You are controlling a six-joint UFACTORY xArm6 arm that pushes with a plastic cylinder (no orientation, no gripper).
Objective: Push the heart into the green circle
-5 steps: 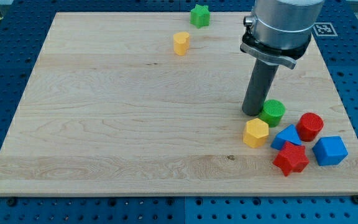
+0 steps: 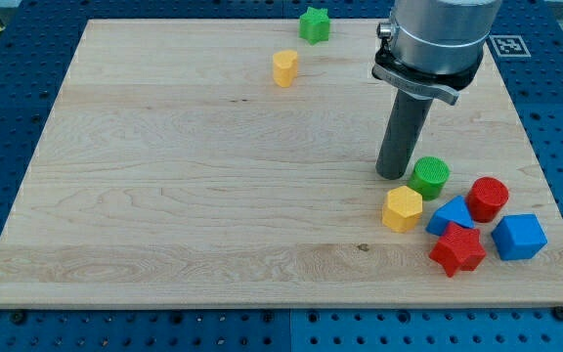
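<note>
The yellow heart (image 2: 283,67) lies near the view's top, midway across, on the wooden board (image 2: 184,196). The green circle (image 2: 428,177) sits at the view's right, lower middle. My tip (image 2: 394,176) rests on the board just left of the green circle, close to it or touching it, far to the lower right of the heart. The rod rises from it to the arm's grey body at the view's top.
A yellow hexagon (image 2: 402,208) lies just below my tip. A blue block (image 2: 451,215), red circle (image 2: 488,198), red star (image 2: 456,249) and blue cube (image 2: 519,237) cluster at the lower right. A green star (image 2: 313,24) sits at the top edge.
The arm and my tip have shifted slightly to the view's left and up. The blocks have not moved.
</note>
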